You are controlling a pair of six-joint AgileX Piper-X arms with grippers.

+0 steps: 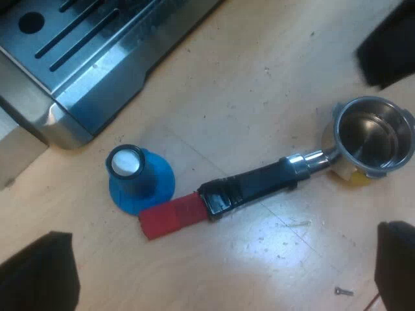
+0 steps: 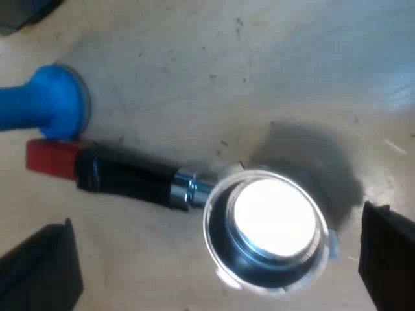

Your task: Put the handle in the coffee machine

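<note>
Right now the metal holder (image 1: 259, 184) lies loose on the wooden bench (image 1: 259, 78), not in the espresso machine (image 1: 97, 58). It rests with its round basket (image 1: 373, 133) open upward. The basket is bright and bare inside. The dark handle (image 1: 249, 188) runs out flat along the bench to its red end (image 1: 172, 217). That red end sits right up against the wide base of the blue tamper (image 1: 137, 178); whether the two actually touch I cannot tell. The tamper stands upright on the bench, between the holder's handle and the machine's slotted steel drip tray (image 1: 78, 39). It is near the tray's corner but apart from it. Something yellow (image 1: 353, 178) peeks out from beneath the basket's edge, and a small screw (image 1: 343, 291) lies on the bench nearby.

The left gripper (image 1: 220, 259) hangs above the bench over the holder's handle. Its two black fingers are spread wide with nothing between them. The right gripper (image 2: 214, 259) hovers over the basket end of the holder. Its fingers too stand far apart, one beyond the basket's rim and the other out past the handle, and it has hold of nothing.
</note>
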